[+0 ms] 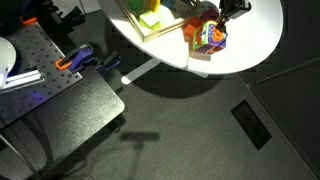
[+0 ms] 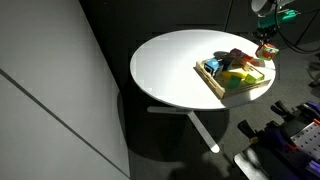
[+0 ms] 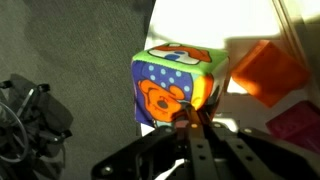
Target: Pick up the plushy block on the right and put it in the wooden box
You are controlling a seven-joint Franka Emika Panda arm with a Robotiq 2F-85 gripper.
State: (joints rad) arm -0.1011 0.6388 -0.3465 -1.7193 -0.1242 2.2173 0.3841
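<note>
The plushy block (image 3: 172, 85) is blue with an orange bear face and coloured sides. In the wrist view my gripper (image 3: 190, 122) is shut on its lower edge. In both exterior views the block (image 1: 208, 37) (image 2: 266, 51) hangs from the gripper (image 1: 222, 14) (image 2: 265, 42) just beside the end of the wooden box (image 1: 150, 33) (image 2: 212, 84), near the table's rim. The box is a shallow wooden tray that holds several coloured toys, yellow and green among them.
The round white table (image 2: 165, 65) stands on a single pedestal with a cross foot over dark carpet. An orange toy (image 3: 265, 70) and a pink one (image 3: 296, 125) lie near the block. A perforated metal bench with clamps (image 1: 40, 60) stands beside the table.
</note>
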